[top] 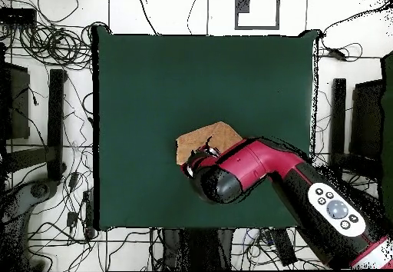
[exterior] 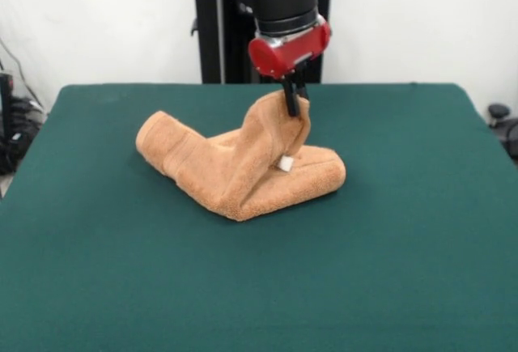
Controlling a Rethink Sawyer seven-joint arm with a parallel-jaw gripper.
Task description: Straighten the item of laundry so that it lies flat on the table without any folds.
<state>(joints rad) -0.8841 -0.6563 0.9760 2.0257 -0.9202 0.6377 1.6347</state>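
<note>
Green felt of the table (exterior: 259,287) fills the near half of your front view, bare up to the towel.

Item: towel (exterior: 235,166), orange-tan terry, folded and bunched near the table's middle, slightly toward the robot's side. You see it as a V: one thick lobe runs up toward the picture's left, the other toward the right, and the two meet at a fold pointing at the camera. Its long axis lies roughly left to right. A small white tag (exterior: 286,163) hangs at the right lobe.

Item: gripper (exterior: 295,103), dark fingers pinched narrow on a raised peak of the towel, lifting that part clear of the rest.

Overhead view, item: towel (top: 209,140), only a tan patch showing, near the table's (top: 153,77) middle and toward the robot's edge. The red arm (top: 253,165) covers the remainder, gripper included.
</note>
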